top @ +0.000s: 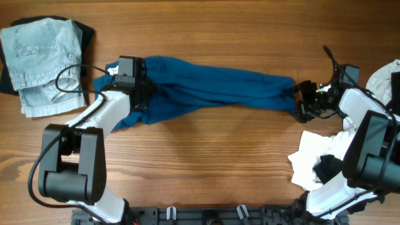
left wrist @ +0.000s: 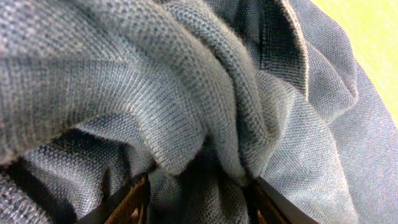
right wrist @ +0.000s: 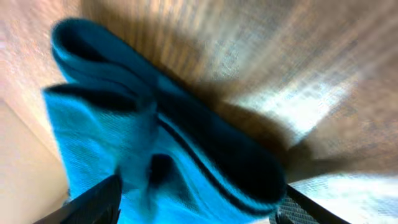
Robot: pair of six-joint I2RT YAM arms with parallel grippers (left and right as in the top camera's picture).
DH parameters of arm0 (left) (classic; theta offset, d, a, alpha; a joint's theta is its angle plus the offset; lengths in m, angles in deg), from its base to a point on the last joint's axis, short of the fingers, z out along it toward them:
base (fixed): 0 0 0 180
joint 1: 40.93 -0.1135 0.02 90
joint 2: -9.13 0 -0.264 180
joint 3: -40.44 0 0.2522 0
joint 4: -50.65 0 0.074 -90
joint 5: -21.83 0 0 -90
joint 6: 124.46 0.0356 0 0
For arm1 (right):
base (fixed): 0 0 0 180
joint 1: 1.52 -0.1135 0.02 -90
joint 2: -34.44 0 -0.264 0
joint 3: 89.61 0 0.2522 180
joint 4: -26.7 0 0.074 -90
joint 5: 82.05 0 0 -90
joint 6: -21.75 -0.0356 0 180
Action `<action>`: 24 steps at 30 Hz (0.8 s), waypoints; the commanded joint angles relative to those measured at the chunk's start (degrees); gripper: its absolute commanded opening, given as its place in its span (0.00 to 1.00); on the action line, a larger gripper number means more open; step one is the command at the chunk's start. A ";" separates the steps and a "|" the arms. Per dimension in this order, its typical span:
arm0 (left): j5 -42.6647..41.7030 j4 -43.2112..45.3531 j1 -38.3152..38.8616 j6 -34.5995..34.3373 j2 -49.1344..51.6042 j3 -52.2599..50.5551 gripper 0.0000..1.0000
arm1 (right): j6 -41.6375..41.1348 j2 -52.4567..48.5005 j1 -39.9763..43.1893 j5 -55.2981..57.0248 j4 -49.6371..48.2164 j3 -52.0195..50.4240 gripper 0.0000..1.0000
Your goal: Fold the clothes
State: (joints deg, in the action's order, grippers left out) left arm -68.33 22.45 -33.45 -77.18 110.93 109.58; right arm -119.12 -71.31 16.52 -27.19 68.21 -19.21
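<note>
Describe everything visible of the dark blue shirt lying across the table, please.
The dark blue shirt is a soft, pique-like knit with a ribbed edge. It lies unfolded, bunched into a long wrinkled band across the wooden table. Its wider end lies between the part-open left fingers; its narrow end sits between the right fingers, grip unclear in the blur. No other garment touches it.

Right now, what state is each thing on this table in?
Blue shirt: unfolded, bunched into a long strip between both end effectors.
Jeans: folded, set aside.
White cloth: crumpled, unfolded.
Left end effector: part open around the shirt's bunched end.
Right end effector: around the shirt's other end, grip unclear.
</note>
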 commanded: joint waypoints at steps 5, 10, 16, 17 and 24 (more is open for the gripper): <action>-0.26 -2.19 -0.26 0.46 -0.11 0.26 0.54 | -2.12 -1.20 -0.07 1.70 -1.81 -0.52 0.04; -0.26 -2.19 -0.26 0.46 -0.13 0.26 0.55 | 5.33 -1.18 0.74 11.08 4.17 -0.50 0.04; -0.26 -2.14 -0.26 0.46 -0.13 0.26 0.56 | 7.39 -1.18 2.34 31.28 7.48 -0.28 0.04; -0.26 -2.16 -0.26 0.46 -0.13 0.26 0.56 | 7.17 -1.18 2.56 35.30 7.28 0.04 0.04; -0.26 -2.19 -0.26 0.46 -0.13 0.26 0.56 | 9.05 -1.18 2.62 55.06 5.92 5.31 0.04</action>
State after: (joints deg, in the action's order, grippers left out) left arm -70.19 20.60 -33.34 -77.20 110.91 109.73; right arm -111.80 -70.26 17.14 7.63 74.26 -15.23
